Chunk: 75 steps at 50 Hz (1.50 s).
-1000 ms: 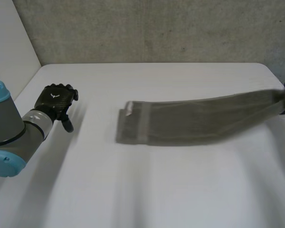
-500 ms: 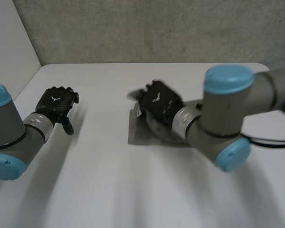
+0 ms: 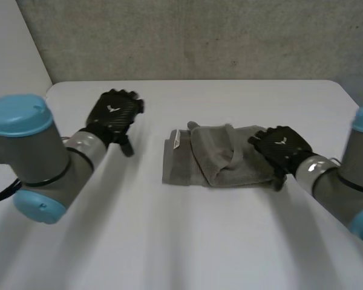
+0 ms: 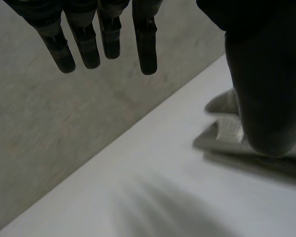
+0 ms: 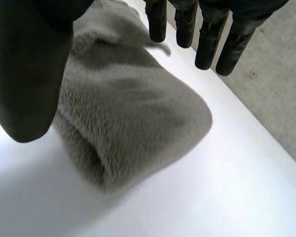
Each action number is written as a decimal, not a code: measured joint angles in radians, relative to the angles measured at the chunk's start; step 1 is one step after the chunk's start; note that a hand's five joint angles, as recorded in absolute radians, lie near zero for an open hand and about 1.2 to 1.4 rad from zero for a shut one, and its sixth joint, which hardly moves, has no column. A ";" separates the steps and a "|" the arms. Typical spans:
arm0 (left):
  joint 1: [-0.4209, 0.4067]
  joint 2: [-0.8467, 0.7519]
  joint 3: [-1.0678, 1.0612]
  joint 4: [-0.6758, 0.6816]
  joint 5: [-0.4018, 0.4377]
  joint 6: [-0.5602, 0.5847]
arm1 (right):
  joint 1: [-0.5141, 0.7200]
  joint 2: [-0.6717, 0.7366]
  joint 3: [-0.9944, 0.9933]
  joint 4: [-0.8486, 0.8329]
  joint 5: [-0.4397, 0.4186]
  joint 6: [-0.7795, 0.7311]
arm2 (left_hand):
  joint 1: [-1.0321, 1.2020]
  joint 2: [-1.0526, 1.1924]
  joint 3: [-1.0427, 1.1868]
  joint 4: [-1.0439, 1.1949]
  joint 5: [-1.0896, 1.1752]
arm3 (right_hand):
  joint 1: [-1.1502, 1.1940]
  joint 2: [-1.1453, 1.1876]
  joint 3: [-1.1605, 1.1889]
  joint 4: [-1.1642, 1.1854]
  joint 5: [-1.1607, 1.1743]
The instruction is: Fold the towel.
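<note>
Towel (image 3: pixel 215 160) lies folded at mid-table (image 3: pixel 187 241), its top layer rumpled. Right hand (image 3: pixel 281 148) is over its folded end and left hand (image 3: pixel 113 115) off the other end, both with fingers straight, apart and empty. Advisable: flatten and square the edges first.

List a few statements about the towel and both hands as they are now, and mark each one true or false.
1. The grey towel lies on the white table. True.
2. The left hand grips the towel's edge. False: it is open and apart from the towel.
3. The right hand is at the towel's end on its own arm's side. True.
4. The towel lies spread in a single layer. False: it is doubled over, its upper layer rumpled.
</note>
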 measured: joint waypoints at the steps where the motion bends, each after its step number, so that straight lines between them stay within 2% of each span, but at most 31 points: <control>1: -0.019 -0.005 0.014 0.000 0.000 -0.005 | -0.018 -0.012 0.023 -0.012 -0.018 0.010 | 0.000 0.000 0.000 0.000 0.000 | 0.000 0.000 0.000 0.000 0.000; 8: -0.112 -0.049 0.092 0.000 -0.002 -0.022 | -0.074 -0.063 0.083 -0.064 -0.086 0.057 | 0.000 0.000 0.000 0.000 0.000 | 0.000 0.000 0.000 0.000 0.000; 19: -0.242 -0.177 0.260 -0.008 0.004 -0.019 | -0.081 -0.082 0.072 -0.057 -0.074 0.068 | 0.000 0.000 0.000 0.000 0.000 | 0.000 0.000 0.000 0.000 0.000; 26: -0.314 -0.326 0.448 -0.058 0.068 -0.018 | -0.107 -0.085 0.121 -0.059 -0.075 0.065 | 0.000 0.000 0.000 0.000 0.000 | 0.000 0.000 0.000 0.000 0.000; 31: -0.329 -0.434 0.576 -0.101 0.121 -0.018 | -0.120 -0.083 0.136 -0.066 -0.078 0.066 | 0.000 0.000 0.000 0.000 0.000 | 0.000 0.000 0.000 0.000 0.000; 38: -0.333 -0.559 0.711 -0.121 0.144 -0.018 | -0.124 -0.074 0.139 -0.074 -0.079 0.066 | 0.000 0.000 0.000 0.000 0.000 | 0.000 0.000 0.000 0.000 0.000; 48: -0.339 -0.680 0.853 -0.114 0.125 -0.019 | -0.123 -0.053 0.145 -0.079 -0.079 0.066 | 0.000 0.000 0.000 0.000 0.001 | 0.000 0.000 0.000 0.000 0.000; 53: -0.337 -0.713 0.901 -0.118 0.084 -0.018 | -0.119 -0.048 0.150 -0.081 -0.079 0.066 | 0.002 0.002 0.003 0.000 0.028 | 0.000 0.000 0.000 0.000 0.000; 59: -0.312 -0.671 0.860 -0.141 -0.011 -0.018 | -0.115 -0.046 0.149 -0.082 -0.079 0.065 | 0.002 0.002 0.002 0.002 0.041 | 0.000 0.000 0.000 0.000 0.000; 66: -0.241 -0.473 0.612 -0.152 -0.124 -0.022 | -0.112 -0.031 0.136 -0.082 -0.079 0.065 | 0.002 0.002 0.002 0.002 0.039 | 0.000 0.000 0.000 0.000 0.000; 75: -0.191 -0.277 0.291 -0.053 -0.150 -0.023 | -0.099 -0.009 0.117 -0.082 -0.079 0.064 | 0.000 0.001 0.000 0.000 0.031 | 0.000 0.000 0.000 0.000 0.000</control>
